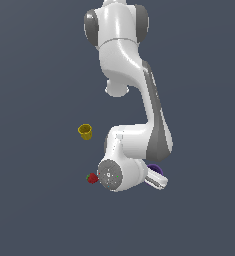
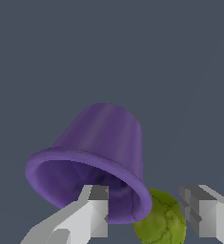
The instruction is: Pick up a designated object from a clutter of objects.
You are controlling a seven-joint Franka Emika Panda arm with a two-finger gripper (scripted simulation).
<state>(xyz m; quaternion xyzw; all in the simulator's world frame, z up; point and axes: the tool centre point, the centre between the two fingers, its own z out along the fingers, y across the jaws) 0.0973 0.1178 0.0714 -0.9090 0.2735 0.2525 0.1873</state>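
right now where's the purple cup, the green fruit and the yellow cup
purple cup (image 2: 104, 138): wrist view, on its outer side wall
green lumpy fruit (image 2: 161, 221): wrist view, on its bumpy skin beside the cup's rim
yellow cup (image 1: 85, 131): exterior view, on its outer wall below the rim

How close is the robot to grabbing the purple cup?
Done: the arm has reached the purple cup, and the end effector is open at its rim, with one finger over the cup's mouth. In hand: nothing yet. Left: close on the rim and lift it away from the green fruit beside it.
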